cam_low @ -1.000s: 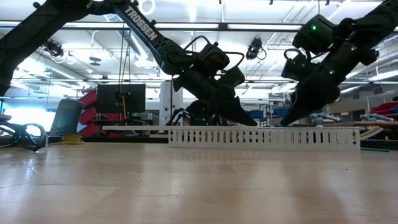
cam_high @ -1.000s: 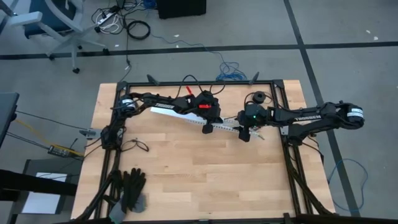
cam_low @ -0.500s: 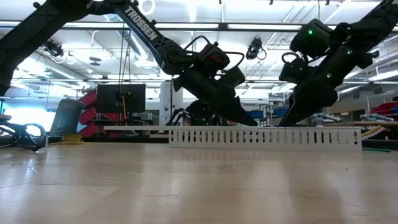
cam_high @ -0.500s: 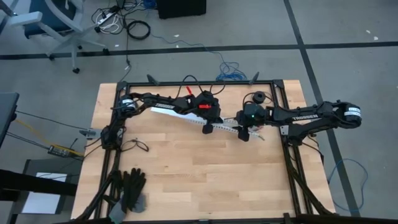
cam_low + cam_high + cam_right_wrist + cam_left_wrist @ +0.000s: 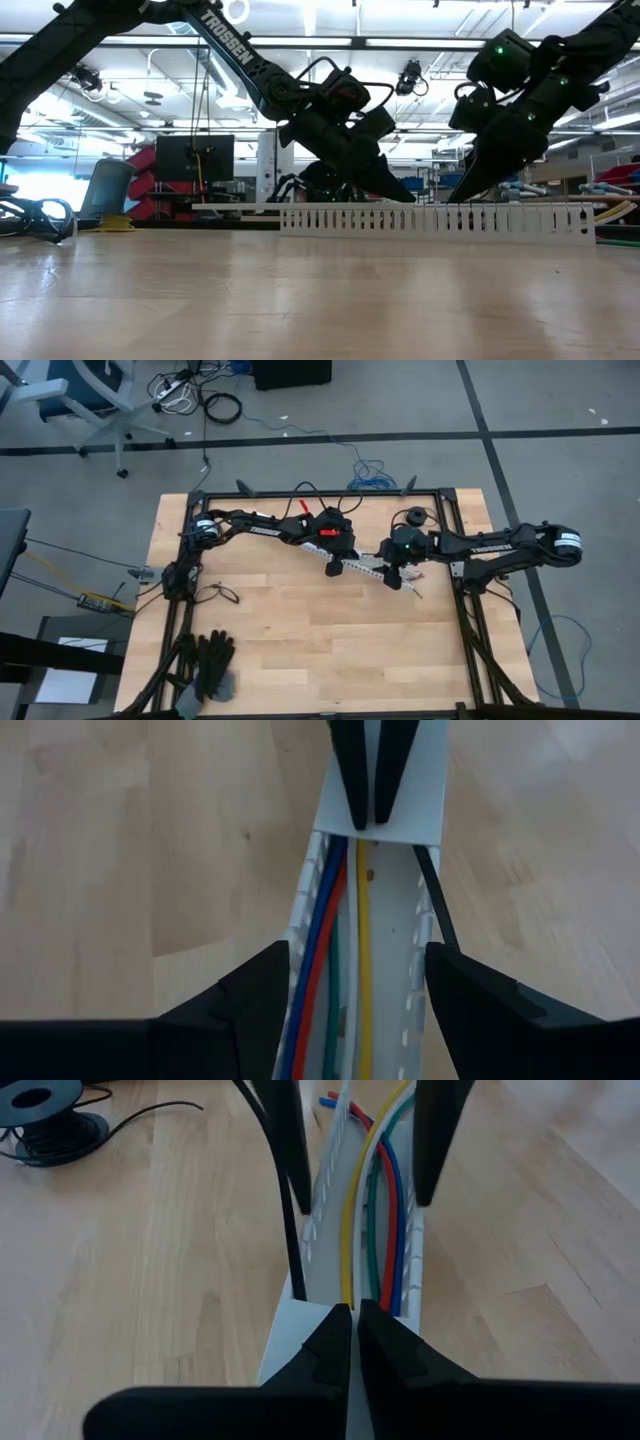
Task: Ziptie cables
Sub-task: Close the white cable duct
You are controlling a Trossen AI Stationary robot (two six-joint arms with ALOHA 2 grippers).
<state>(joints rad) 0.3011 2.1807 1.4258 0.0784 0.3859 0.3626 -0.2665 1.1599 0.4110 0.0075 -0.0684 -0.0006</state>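
A long white slotted channel (image 5: pixel 362 568) (image 5: pixel 430 220) lies slantwise on the wooden table. Yellow, green, red and blue cables (image 5: pixel 375 1210) (image 5: pixel 335 920) run along its inside. At one end they pass under a flat white cover (image 5: pixel 400 790). My left gripper (image 5: pixel 332 567) (image 5: pixel 355 1320) is shut, its tips down on that cover. My right gripper (image 5: pixel 402 580) (image 5: pixel 357 955) straddles the channel farther toward the table's right. A thin black cable comes out from under the cover and leads out over one wall. My left gripper has its shut fingertips (image 5: pixel 362 810) on the edge of the channel's cover (image 5: pixel 300 1330), where the cables come out. It slants down from the table's left. My right gripper pinches the channel's two side walls (image 5: pixel 300 935) from outside, one finger (image 5: pixel 262 995) on each. It slants down from the right, pointing along the channel, tips at the walls' top rim (image 5: pixel 452 203). The channel lies on the table.
A spool of black wire (image 5: pixel 412 518) (image 5: pixel 40 1125) stands near the far right corner. Black gloves (image 5: pixel 212 660) and a pair of glasses lie at the left. Black frame rails (image 5: pixel 470 630) border the table. Bare wood lies toward the near edge.
My right gripper has turned a little while staying around the channel. The channel has slid a short way toward the table's right and swung slightly on the table. Its left part now lies hidden under my left arm in the high view.
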